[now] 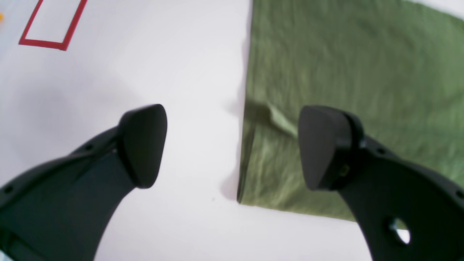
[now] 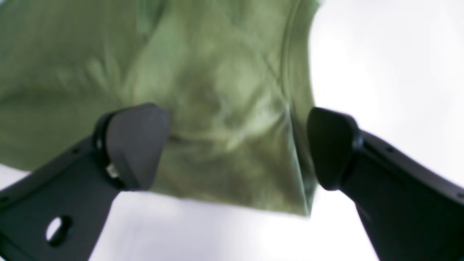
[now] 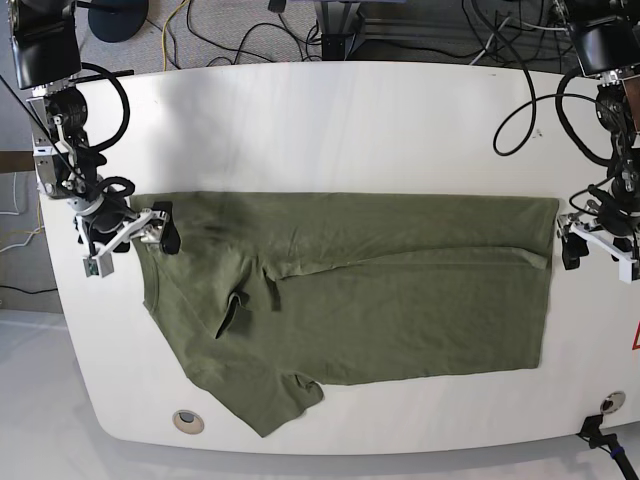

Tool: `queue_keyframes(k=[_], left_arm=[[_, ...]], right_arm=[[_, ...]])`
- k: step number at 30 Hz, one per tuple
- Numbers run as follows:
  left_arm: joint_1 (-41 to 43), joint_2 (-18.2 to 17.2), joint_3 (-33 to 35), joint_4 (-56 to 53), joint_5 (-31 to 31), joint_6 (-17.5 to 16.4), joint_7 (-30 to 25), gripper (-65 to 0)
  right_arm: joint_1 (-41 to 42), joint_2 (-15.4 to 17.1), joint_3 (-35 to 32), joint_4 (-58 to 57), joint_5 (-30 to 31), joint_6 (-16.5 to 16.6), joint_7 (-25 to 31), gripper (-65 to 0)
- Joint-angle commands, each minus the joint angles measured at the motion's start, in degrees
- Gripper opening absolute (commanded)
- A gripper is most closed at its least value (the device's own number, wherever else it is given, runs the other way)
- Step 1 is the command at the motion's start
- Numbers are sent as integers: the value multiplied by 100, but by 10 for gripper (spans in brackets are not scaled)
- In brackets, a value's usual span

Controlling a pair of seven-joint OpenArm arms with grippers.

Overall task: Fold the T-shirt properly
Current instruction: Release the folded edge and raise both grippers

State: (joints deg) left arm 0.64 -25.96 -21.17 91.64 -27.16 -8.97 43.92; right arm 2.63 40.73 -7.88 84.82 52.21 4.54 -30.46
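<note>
T-shirt (image 3: pixel 380 300) lies flat across the white surface (image 3: pixel 330 130), long axis left-right in base view; top long edge looks folded down over the body, a seam line running along the middle; lower sleeve still sticks out at bottom left, so only a first fold seems done; sleeve tuck and crosswise folds left; left hand (image 1: pixel 232 146) wide open, empty, over the hem corner; right hand (image 2: pixel 237 146) wide open, empty, over the collar end.
</note>
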Motion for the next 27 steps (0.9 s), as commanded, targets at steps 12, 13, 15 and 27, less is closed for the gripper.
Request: queue_keyframes(k=[12,13,15,27], left_arm=[[1012,-451,407,397,-5,40,-845,-131],[1021,-451,398,397,-5,49,-836,-131],[1030,-451,249,406,-5,49,-836,-131],[986,-424,-50,388,-5,23,-651,-129]], right_arm=[[-435,-877,1012,-644,-1541,579,193,-116],[-408,-921,1012,-723,-1541,579,290,-116],[-417,-948,1012,-934,-1541,579,422,-116],[-417,-1027,995,-1110,-1541,588,430,-492]])
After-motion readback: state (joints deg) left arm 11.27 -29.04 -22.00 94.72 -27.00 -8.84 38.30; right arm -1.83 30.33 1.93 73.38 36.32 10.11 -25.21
